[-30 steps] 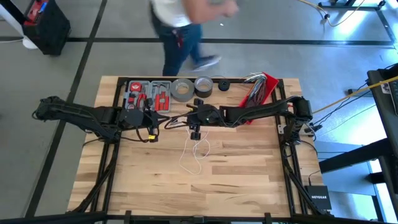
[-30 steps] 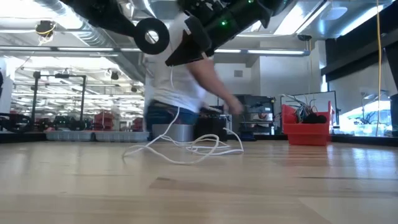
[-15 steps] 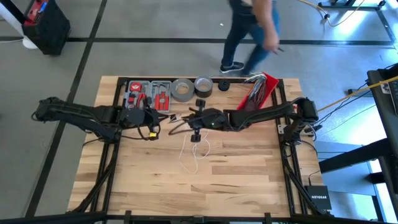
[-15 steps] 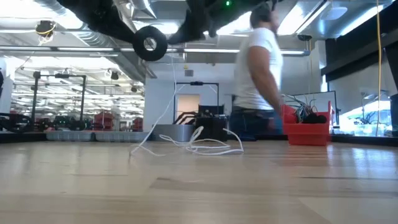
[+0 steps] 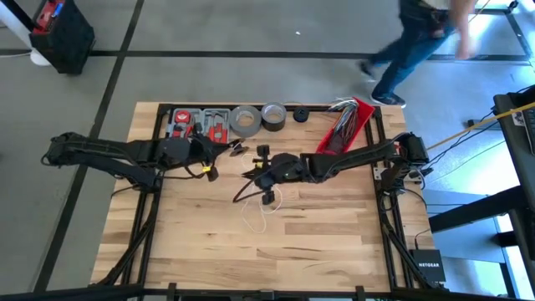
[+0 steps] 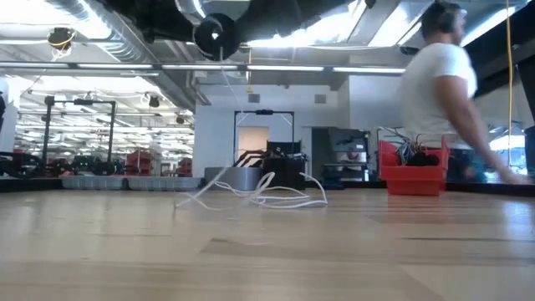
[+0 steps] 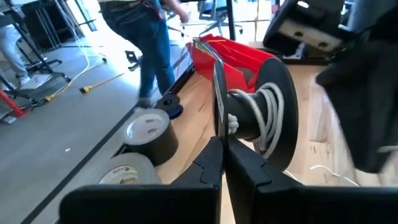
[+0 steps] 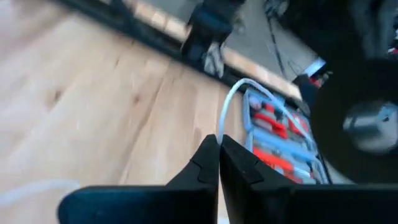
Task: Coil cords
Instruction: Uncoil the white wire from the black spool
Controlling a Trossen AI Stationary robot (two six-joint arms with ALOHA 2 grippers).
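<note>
Left arm is reaching in from the left edge over the back half of the surface. Left pincer is clamping shut on the flange of a black spool, which is carrying a few turns of the white cord. In the low view the spool is hanging well above the wood.

Behind it, along the back edge, a red-and-grey tool tray, a grey tape roll and a smaller tape roll are sitting in a row.

Mid-surface, the rest of the white cord is lying in loose loops, seen as a low tangle in the low view. A strand is running up from there to the right pincer, which is pinching shut on the white cord high above the loops, right of the spool.

Further right, a red bin of wires is sitting at the back corner.

A person is walking on the floor beyond the back right corner.
</note>
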